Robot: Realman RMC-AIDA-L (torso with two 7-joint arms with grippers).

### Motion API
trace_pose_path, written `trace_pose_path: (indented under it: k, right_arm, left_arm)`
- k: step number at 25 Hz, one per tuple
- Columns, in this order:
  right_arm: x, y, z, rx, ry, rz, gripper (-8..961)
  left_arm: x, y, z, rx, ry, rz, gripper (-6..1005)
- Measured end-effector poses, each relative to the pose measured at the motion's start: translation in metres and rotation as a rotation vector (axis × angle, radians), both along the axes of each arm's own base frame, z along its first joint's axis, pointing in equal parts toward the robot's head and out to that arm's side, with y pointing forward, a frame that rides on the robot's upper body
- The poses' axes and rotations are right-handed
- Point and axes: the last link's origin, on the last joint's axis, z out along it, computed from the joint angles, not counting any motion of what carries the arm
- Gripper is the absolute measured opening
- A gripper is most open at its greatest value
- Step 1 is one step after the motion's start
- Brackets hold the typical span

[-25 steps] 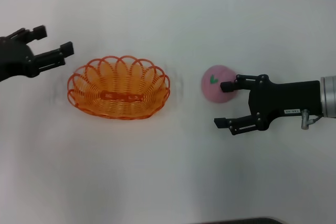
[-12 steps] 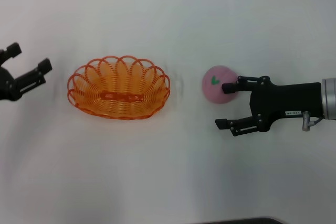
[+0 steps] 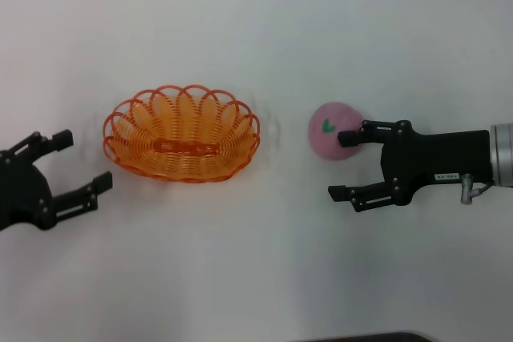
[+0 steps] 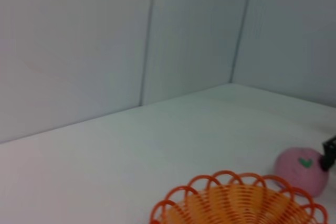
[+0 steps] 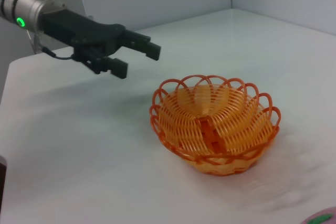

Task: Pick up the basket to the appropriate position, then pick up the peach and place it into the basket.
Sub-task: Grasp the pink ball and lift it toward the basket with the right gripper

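One basket (image 3: 181,134) sits on the white table (image 3: 256,30): a single oval orange wire piece, with one flat orange strip along its base. Its rim is a chain of scalloped loops; the exact number of loops cannot be told for certain. One peach (image 3: 332,130) is present, pink and round, carrying one small green leaf mark. Two grippers are in view, one per arm: the left gripper (image 3: 78,165) and the right gripper (image 3: 343,166), each showing two dark fingers spread apart. That makes one basket, one peach, two grippers and one table surface under all of them.
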Motion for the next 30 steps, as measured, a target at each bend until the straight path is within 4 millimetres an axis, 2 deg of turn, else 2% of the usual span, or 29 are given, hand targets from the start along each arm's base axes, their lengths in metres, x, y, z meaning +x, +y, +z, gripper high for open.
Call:
trace_pose_path:
  k: [6,17,26,30]
  right_arm:
    - [0.0,0.0,0.0,-0.001,0.001,-0.002,949]
    - [0.0,-0.006,0.002,0.001,0.034,0.01,950]
    - [0.006,-0.031,0.04,0.038,0.125,0.011,950]
    - [0.008,-0.032,0.054,0.051,0.133,-0.045,950]
  left_arm:
    - [-0.004,-0.013,-0.003,-0.009,0.018,-0.027,903]
    - [-0.007,-0.013,-0.004,-0.012,0.034,-0.013,902]
    - [-0.009,-0.013,-0.004,0.001,0.029,0.005,901]
    - [-0.01,-0.013,-0.004,0.005,0.028,0.01,901]
